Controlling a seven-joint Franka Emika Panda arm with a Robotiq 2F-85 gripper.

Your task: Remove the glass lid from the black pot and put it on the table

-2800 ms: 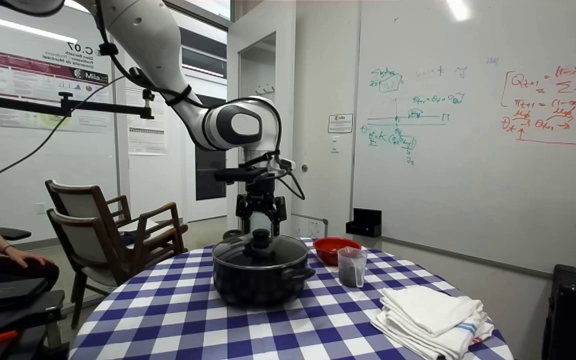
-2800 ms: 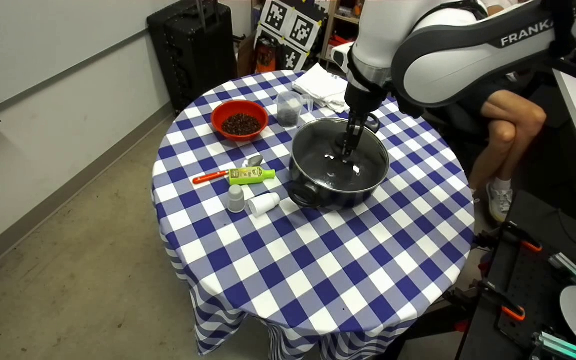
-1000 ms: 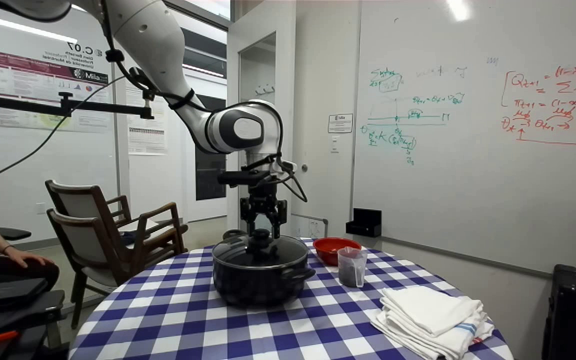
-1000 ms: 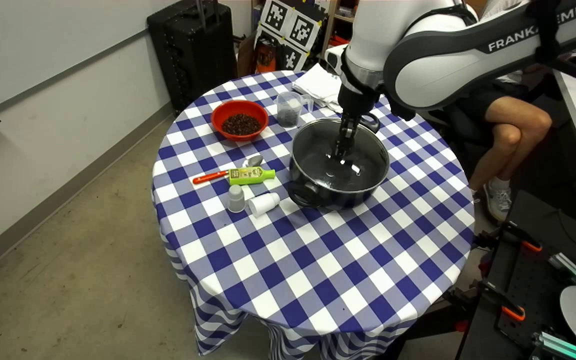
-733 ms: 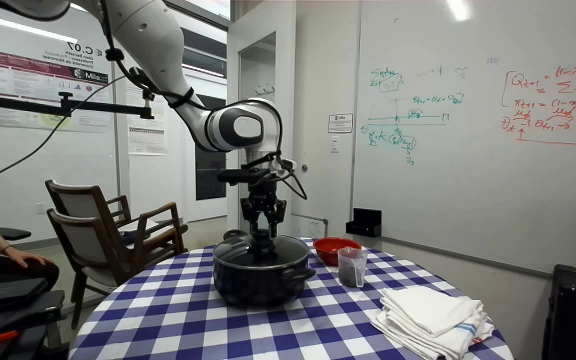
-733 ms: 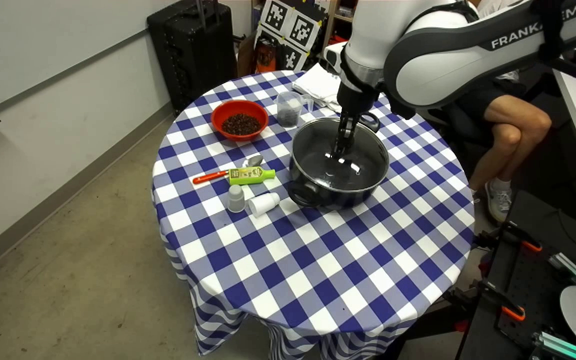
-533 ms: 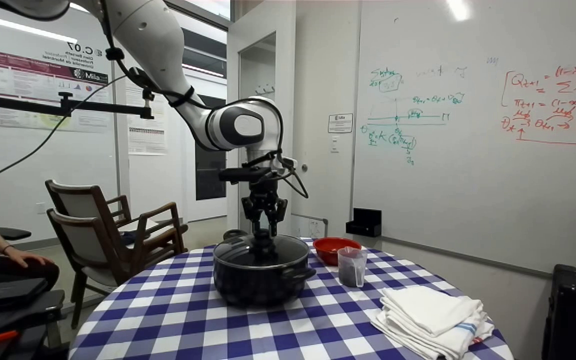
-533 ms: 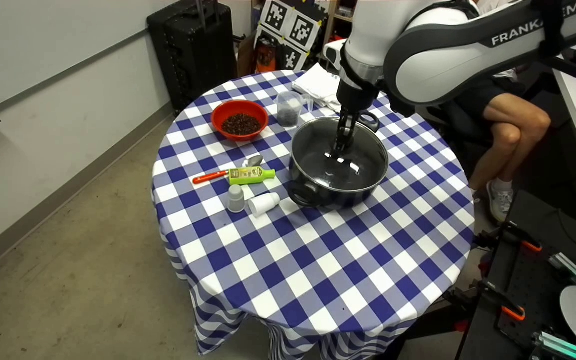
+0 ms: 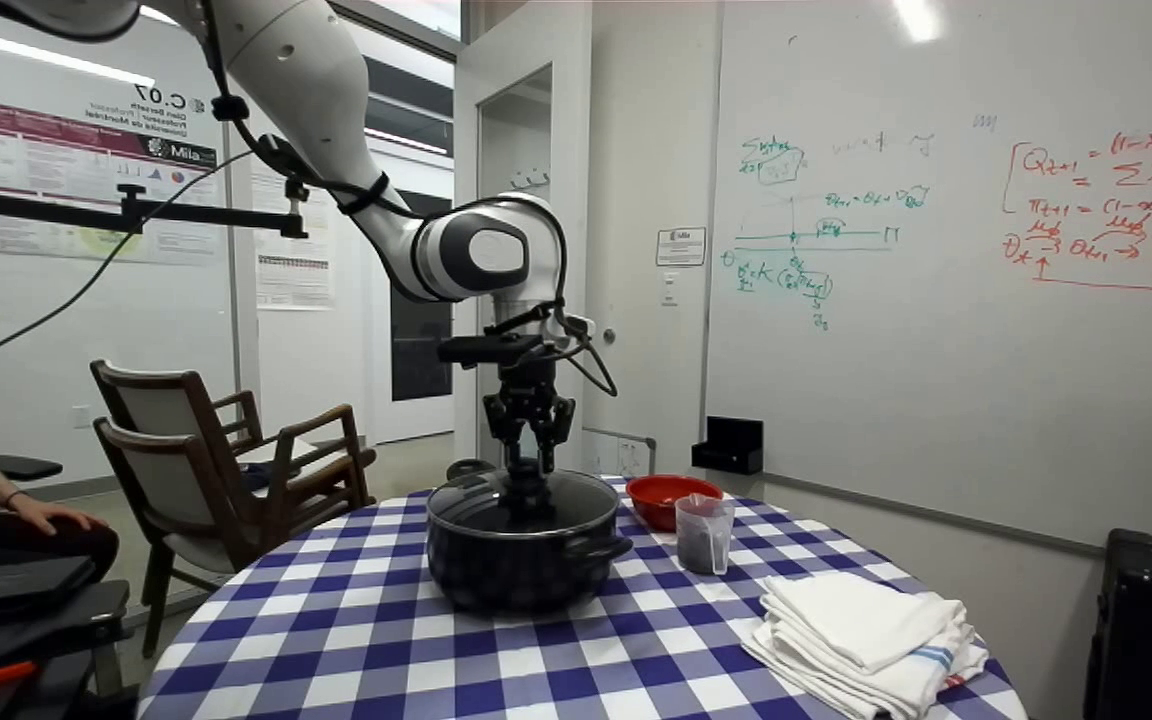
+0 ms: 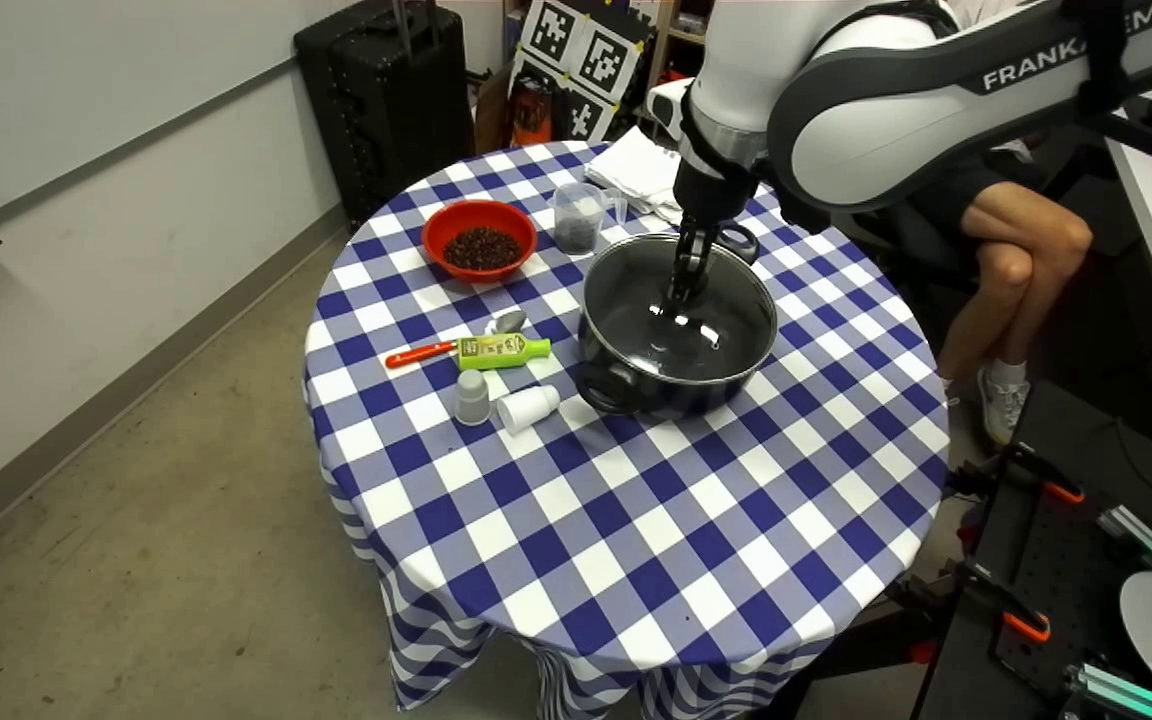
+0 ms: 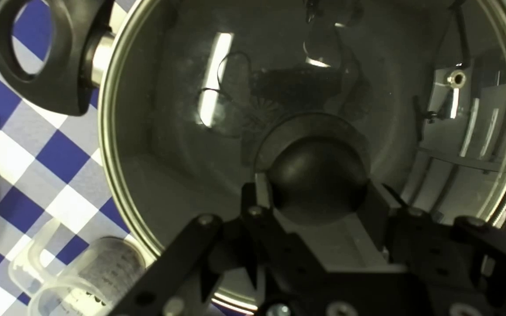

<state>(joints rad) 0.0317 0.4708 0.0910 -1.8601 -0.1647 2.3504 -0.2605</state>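
Lid point(image 11: 305, 96) is sitting on top of the pot point(image 9: 524, 575), looks level to me, rim on rim. The end effector point(image 11: 319, 197) is pointing down at the middle of the pot and pinching the lid's knob point(image 11: 316, 169), its pads point(image 11: 262, 191) right up against both sides in the wrist view. Pot's on the table point(image 10: 636, 560), the one with the blue-and-white checked cloth.

In an exterior view there's a white tub point(image 10: 528, 408) on its side just beside the pot, and a greyish tub point(image 10: 472, 398) standing a bit further out from it. Same side of the pot you've got a green bottle point(image 10: 502, 351) lying down with a red handle point(image 10: 421, 354) next to it.

In both exterior views a clear jug point(image 9: 704, 512) with dark stuff inside is near the pot, and a red bowl point(image 10: 476, 213) is a little further off. Folded towels point(image 9: 866, 630) lie out beyond one of the pot's handles point(image 11: 75, 70). Well apart from the pot: a black case point(image 10: 391, 110) and somebody's legs point(image 10: 1026, 235).
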